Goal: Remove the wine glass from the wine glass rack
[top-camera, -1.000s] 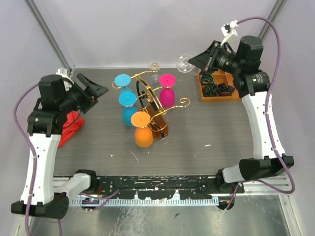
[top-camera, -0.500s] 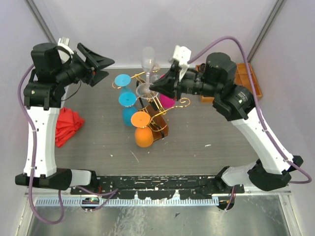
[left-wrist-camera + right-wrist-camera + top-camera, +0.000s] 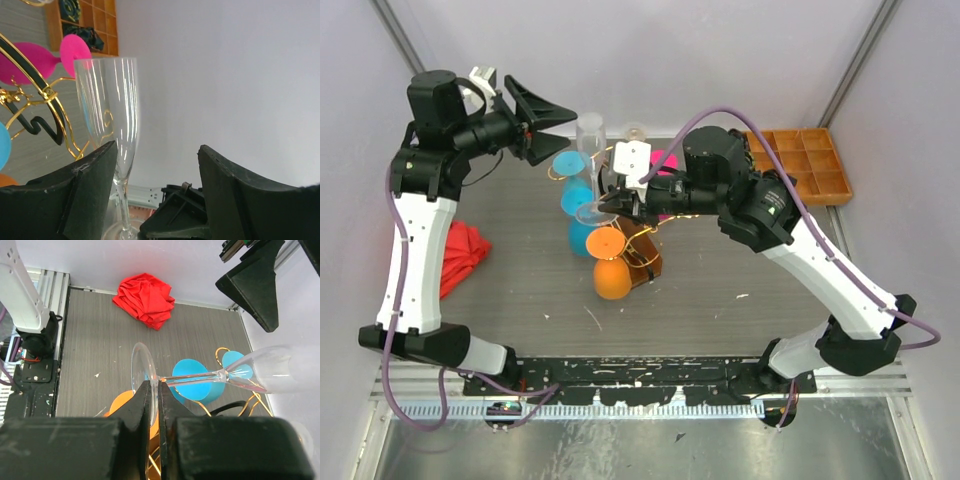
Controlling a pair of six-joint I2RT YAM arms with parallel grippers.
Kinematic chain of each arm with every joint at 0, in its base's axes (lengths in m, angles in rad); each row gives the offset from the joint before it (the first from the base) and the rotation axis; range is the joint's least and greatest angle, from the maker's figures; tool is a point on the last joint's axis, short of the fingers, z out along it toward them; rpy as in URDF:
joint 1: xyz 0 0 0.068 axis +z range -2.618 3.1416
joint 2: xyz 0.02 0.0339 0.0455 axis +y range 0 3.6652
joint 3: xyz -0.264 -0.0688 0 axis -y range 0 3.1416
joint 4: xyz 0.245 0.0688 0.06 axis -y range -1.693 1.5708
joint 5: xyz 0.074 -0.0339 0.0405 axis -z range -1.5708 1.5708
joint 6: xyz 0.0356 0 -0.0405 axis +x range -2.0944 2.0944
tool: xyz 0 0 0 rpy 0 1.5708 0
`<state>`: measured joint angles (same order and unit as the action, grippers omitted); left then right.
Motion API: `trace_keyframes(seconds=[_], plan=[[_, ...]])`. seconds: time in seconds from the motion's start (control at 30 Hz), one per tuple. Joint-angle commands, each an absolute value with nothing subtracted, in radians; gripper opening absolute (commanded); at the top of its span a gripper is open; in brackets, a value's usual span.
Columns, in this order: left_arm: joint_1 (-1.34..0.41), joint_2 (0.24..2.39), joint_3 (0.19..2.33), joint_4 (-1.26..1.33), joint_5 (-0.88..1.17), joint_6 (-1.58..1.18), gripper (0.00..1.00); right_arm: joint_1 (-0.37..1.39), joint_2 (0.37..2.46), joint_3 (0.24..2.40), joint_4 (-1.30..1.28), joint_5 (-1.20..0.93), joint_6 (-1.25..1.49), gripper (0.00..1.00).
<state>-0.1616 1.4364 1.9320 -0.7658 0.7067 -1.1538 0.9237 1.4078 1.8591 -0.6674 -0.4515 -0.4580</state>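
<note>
The gold wire wine glass rack (image 3: 638, 205) stands mid-table on its brown wooden base, with blue (image 3: 578, 202), pink (image 3: 661, 160) and orange (image 3: 610, 276) glasses hanging upside down on it. My right gripper (image 3: 608, 202) is shut on the foot of a clear wine glass (image 3: 590, 140) and holds it above the rack's left side. In the right wrist view the jaws (image 3: 155, 387) pinch the foot's rim (image 3: 141, 371). My left gripper (image 3: 558, 132) is open and empty just left of the clear bowl (image 3: 107, 115), which stands by its left fingertip (image 3: 100, 165).
A compartmented brown wooden tray (image 3: 810, 165) lies at the back right. A red cloth (image 3: 460, 255) lies at the left, and also shows in the right wrist view (image 3: 145, 292). Grey walls close in the back and sides.
My right arm has carried the clear glass from the back right to above the rack's left side. My left arm has risen and swung right, up to the glass.
</note>
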Motion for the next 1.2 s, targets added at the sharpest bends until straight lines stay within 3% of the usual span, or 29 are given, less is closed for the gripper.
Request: trace_keyframes(seconds=[0.0,0.37,0.77,1.0,1.17], plan=[[-0.182,1.447,1.923,-0.738,0.794,-1.161,0.73,0.936,1.378,1.915,-0.592,-0.444,-0.492,0.00],[-0.183,1.499,2.012,-0.960,0.719,-0.997,0.73,0.951,1.361,1.905,-0.574,-0.452,-0.477,0.00],[-0.215,1.538,2.022,-0.921,0.734,-0.998,0.73,0.962,1.346,1.889,-0.543,-0.508,-0.457,0.00],[-0.221,1.532,1.996,-0.892,0.754,-0.997,0.62,0.962,1.330,1.879,-0.543,-0.540,-0.452,0.00],[-0.220,1.533,1.982,-0.878,0.777,-1.002,0.61,0.962,1.315,1.881,-0.564,-0.560,-0.452,0.00]])
